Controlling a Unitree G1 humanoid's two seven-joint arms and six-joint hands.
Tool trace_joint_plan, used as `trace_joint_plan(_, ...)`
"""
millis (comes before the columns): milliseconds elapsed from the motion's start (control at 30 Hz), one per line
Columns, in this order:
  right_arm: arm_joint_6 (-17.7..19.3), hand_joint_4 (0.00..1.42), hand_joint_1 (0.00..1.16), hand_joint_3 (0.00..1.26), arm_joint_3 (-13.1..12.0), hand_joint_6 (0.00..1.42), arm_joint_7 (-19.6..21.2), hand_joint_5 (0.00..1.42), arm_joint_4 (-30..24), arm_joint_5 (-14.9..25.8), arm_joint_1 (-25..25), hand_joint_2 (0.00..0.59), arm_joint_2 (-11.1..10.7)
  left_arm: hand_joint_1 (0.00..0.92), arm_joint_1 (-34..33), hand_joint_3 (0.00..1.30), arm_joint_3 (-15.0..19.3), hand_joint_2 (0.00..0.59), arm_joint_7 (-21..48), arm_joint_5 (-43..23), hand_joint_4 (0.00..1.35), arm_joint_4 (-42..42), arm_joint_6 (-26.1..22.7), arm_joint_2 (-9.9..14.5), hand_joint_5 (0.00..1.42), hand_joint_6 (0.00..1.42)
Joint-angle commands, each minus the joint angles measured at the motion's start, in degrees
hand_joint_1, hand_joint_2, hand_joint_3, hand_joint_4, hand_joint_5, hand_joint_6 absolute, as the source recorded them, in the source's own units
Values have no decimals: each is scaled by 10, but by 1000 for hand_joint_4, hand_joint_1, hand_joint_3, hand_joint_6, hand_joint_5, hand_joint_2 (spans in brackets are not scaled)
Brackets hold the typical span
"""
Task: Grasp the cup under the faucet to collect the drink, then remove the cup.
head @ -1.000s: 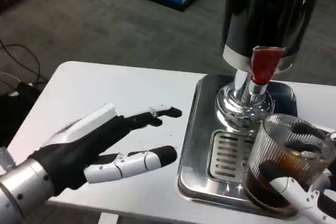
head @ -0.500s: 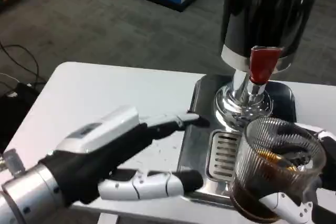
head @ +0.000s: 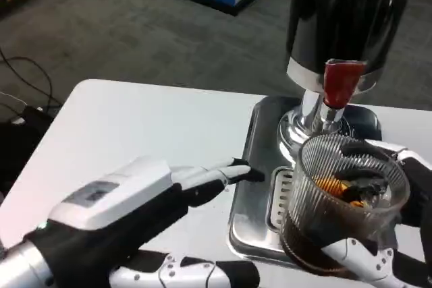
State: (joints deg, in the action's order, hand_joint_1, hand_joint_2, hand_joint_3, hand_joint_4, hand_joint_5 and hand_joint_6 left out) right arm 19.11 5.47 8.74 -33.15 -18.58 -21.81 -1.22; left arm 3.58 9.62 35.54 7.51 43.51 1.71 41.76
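A: What has changed in the last second?

B: The cup [head: 343,200] has risen. It sat low over the tray's [head: 251,187] grate; now its rim is just below the red tap [head: 339,83] of the dispenser [head: 344,25], and it looms larger in the head view. The right hand [head: 378,257] grips it from the right side, thumb on the near side and fingers round the far side.

A: And the left?

B: The left hand [head: 128,220] has come in from the table [head: 121,133] toward the tray. Its fingers are spread and it holds nothing; 1 fingertip reaches the tray's left edge.

A: So where does the task stand?

B: I judge the placing is under way: the cup is lifted, not yet set down on the tray.

A: How does the cup look?

B: Clear ribbed glass, upright, dark drink in the bottom part, with something orange showing inside near the rim.
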Motion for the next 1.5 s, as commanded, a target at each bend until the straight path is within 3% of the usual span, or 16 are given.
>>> trace_joint_plan(33,16,1093,834,924,2,1423,-8,1324,-34,14,-6,174,1,0,34,134,31,94,4,8,25,46,-22,3,107,112)
trace_joint_plan(233,11,1093,832,936,4,1424,-14,1324,-40,13,-5,173,6,0,70,134,62,94,2,11,18,80,-45,-3,102,110)
trace_joint_plan(400,8,1107,826,942,11,1424,-22,1336,-40,9,-2,171,8,0,88,134,81,94,4,5,11,89,-41,-5,90,97)
trace_joint_plan(800,-10,1119,818,947,16,1424,-40,1337,-46,6,6,177,8,0,131,127,115,84,-2,23,0,138,-37,-33,82,93)
trace_joint_plan(1000,-13,1121,819,947,24,1424,-49,1337,-44,-2,14,182,6,0,155,124,142,79,5,57,0,164,-32,-34,68,81)
trace_joint_plan(1500,-8,1130,824,958,16,1424,-77,1351,-23,-18,50,184,-28,0,180,92,174,66,12,72,0,165,-6,-41,28,51)
